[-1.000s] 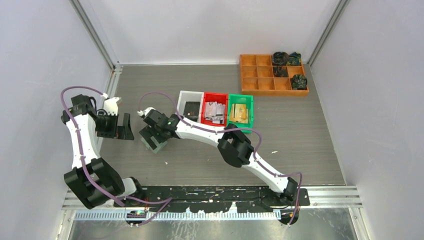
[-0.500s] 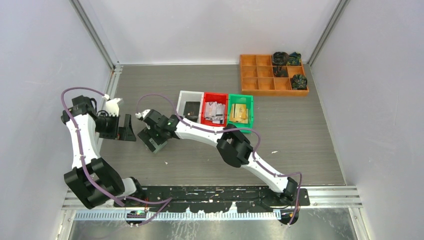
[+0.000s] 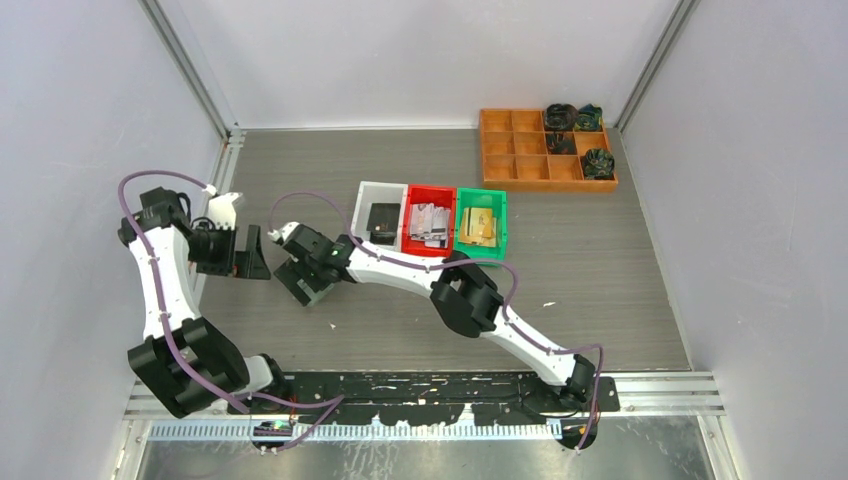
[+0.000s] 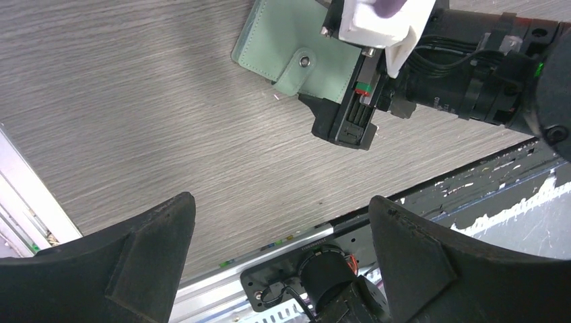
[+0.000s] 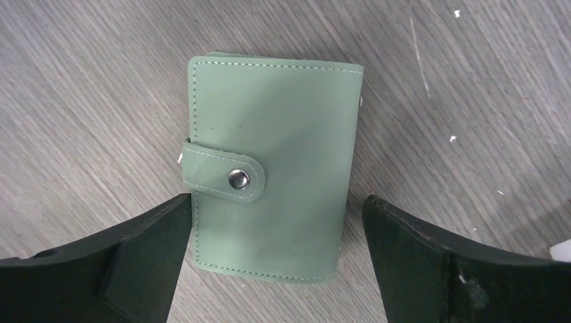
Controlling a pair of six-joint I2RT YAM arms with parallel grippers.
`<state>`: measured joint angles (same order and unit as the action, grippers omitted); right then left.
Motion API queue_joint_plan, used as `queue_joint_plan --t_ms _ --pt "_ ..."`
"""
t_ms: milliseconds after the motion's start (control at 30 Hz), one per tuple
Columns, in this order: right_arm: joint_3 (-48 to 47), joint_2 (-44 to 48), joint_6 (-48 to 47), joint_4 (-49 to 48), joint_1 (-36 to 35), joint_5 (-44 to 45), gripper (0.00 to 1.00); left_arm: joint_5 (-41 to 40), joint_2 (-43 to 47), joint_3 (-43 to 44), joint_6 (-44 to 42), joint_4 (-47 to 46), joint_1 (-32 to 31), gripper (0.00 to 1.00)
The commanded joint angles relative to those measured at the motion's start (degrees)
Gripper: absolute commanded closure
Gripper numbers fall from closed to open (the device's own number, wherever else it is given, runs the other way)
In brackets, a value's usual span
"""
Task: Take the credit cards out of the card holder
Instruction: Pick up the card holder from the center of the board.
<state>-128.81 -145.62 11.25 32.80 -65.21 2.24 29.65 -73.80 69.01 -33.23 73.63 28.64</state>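
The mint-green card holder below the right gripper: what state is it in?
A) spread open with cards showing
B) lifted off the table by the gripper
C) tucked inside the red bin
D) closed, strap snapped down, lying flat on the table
D: the right wrist view shows the card holder flat on the table, its strap buttoned, between the fingers of the open right gripper.

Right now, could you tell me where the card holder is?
Top view: the card holder lies shut on the table, left of centre, beneath the open right gripper, left of the white bin.
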Motion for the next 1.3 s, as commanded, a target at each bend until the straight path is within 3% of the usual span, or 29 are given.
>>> queue_joint_plan --t_ms 0,133,300,400,633,867,1267 --pt "0.65 -0.16 -2.20 0.08 -1.92 6.22 0.01 1.53 0.97 2.47 0.02 1.09 0.53 0.00" --pt "2.53 0.49 -2.48 -0.59 -4.78 10.29 0.07 0.62 0.41 1.63 0.72 -0.12 0.53 0.00" --pt "6.13 2.81 0.19 -3.40 -6.50 12.68 0.29 1.73 -1.71 2.47 3.51 -0.42 0.54 0.00" --pt "9.29 5.43 1.28 -5.57 -6.49 13.55 0.36 3.39 -2.34 2.87 5.40 -0.42 0.54 0.00" --pt "23.38 18.28 5.62 -16.32 -4.53 13.58 0.39 7.57 -2.57 2.33 6.49 -0.46 0.36 0.00" --pt "36.70 28.69 11.38 -27.84 -2.04 10.77 0.46 13.71 -4.69 3.47 12.91 -0.05 -0.50 0.00" --pt "42.27 37.87 14.80 -34.45 -0.98 9.56 0.46 22.14 -7.31 5.51 19.67 1.11 -5.39 0.04"
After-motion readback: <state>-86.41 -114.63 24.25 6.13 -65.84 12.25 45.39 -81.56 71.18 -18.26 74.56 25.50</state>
